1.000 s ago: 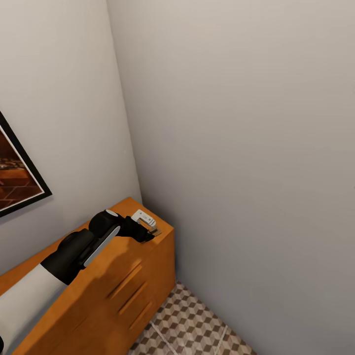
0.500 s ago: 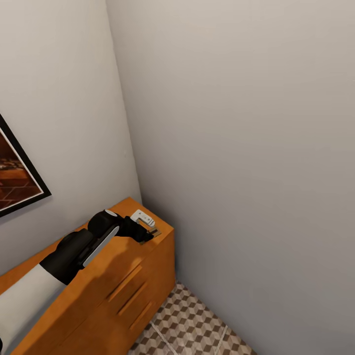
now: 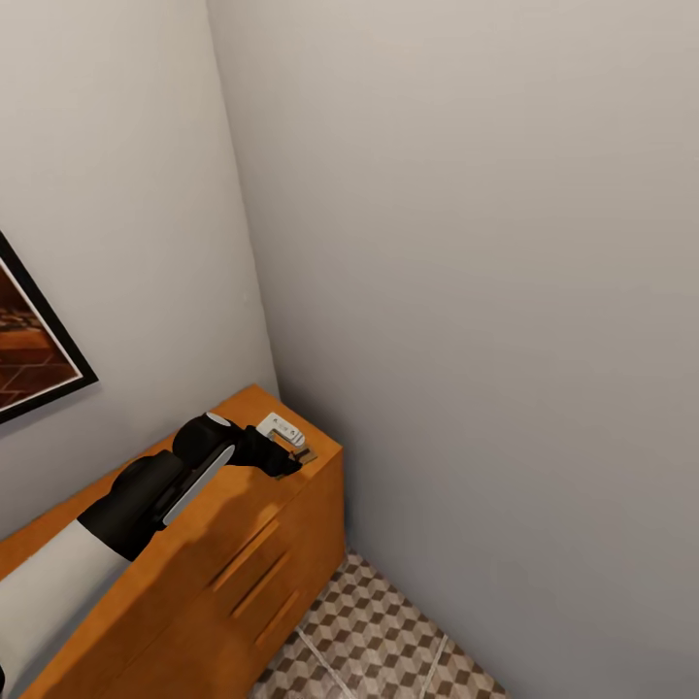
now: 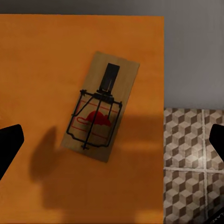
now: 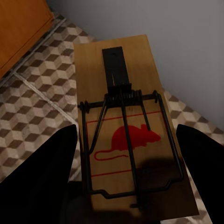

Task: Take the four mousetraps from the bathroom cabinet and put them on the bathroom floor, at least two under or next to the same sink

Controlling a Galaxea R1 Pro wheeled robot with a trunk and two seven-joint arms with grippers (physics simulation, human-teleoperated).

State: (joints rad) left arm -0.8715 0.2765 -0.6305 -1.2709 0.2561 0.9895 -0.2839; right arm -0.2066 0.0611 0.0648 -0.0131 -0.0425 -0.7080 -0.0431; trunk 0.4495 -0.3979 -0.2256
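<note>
- Mousetraps, two counted. One mousetrap (image 4: 100, 106) lies flat on the cabinet top, near the end edge, tan board with black wire frame and a red mouse print; in the head view it is a thin sliver (image 3: 307, 453) at the cabinet's far corner, mostly hidden behind the gripper.
- Second mousetrap (image 5: 130, 135), same make, held up above the tiles between the dark fingers (image 5: 42, 177) of the right gripper (image 5: 126, 186), which is clamped on its near end.
- Left gripper (image 4: 112, 140), one: jaws spread wide, the two black tips at opposite edges of the wrist view, hanging over the first trap without touching it. In the head view the gripper (image 3: 286, 451) sits at about 7 o'clock from frame centre.
- Cabinet (image 3: 223, 553), one: orange-tan wood, three slab handles on the visible front; its near end is cut off by the frame.
- Bathroom floor (image 3: 388, 641): cube-pattern tiles in brown, beige and white, pale grout, at 6 o'clock.
- Room: two plain grey walls meeting in a corner; one dark-framed picture (image 3: 29, 349) at 9 o'clock, cropped.
</note>
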